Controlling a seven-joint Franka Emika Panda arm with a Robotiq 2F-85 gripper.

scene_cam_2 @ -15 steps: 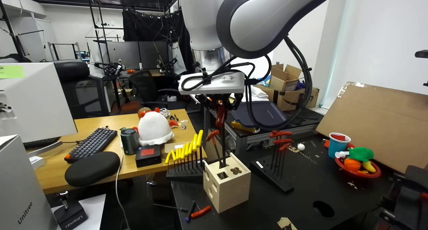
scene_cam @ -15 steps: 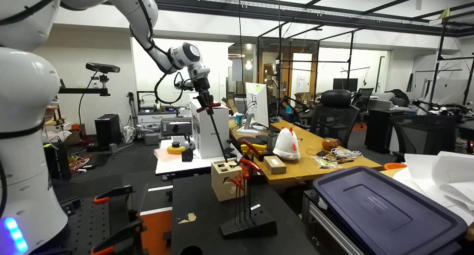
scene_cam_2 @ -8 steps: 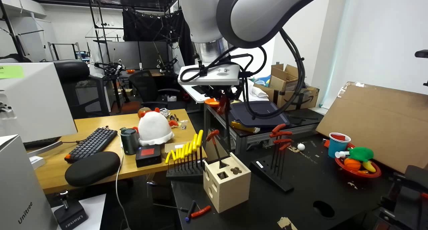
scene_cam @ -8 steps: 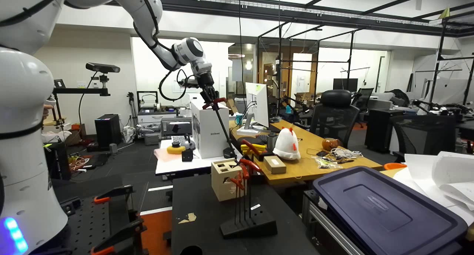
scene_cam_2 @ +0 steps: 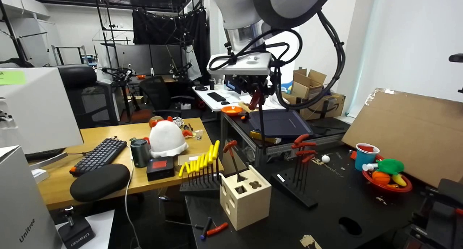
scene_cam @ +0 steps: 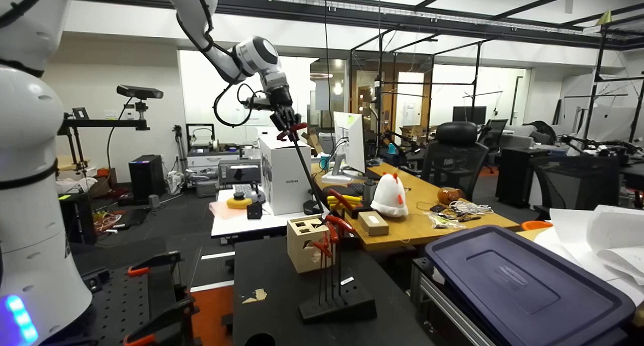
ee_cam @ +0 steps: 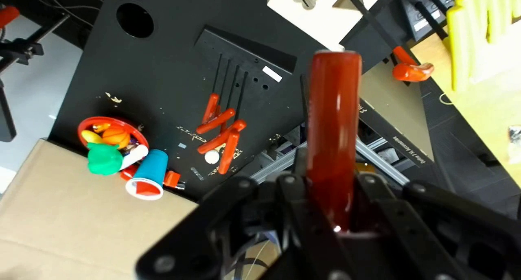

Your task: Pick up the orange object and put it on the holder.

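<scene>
The orange object is an orange-red T-handle key (scene_cam: 297,130) with a long black shaft, also in an exterior view (scene_cam_2: 255,98) and the wrist view (ee_cam: 333,109). My gripper (scene_cam: 286,119) is shut on its handle, as the wrist view (ee_cam: 329,182) shows. The shaft hangs down, slightly tilted in an exterior view, with its tip in the air above block height. The holder is the black stand with several red-handled keys, also in an exterior view (scene_cam: 301,248) and in the wrist view. Another red T-handle key (scene_cam_2: 230,146) leans in the pale wooden block.
The black stand (scene_cam_2: 296,193) with several red-handled keys stands beside the block. A black stand with yellow-handled keys (scene_cam_2: 202,162) is on its other side. Loose tools (scene_cam_2: 217,229) lie before it. A red bowl of toys (scene_cam_2: 407,189) and blue cup (scene_cam_2: 364,157) stand farther along.
My gripper has risen with the key held. The shaft's tip, earlier at the block's top, is now up and away from it. The arm has shifted right in an exterior view.
</scene>
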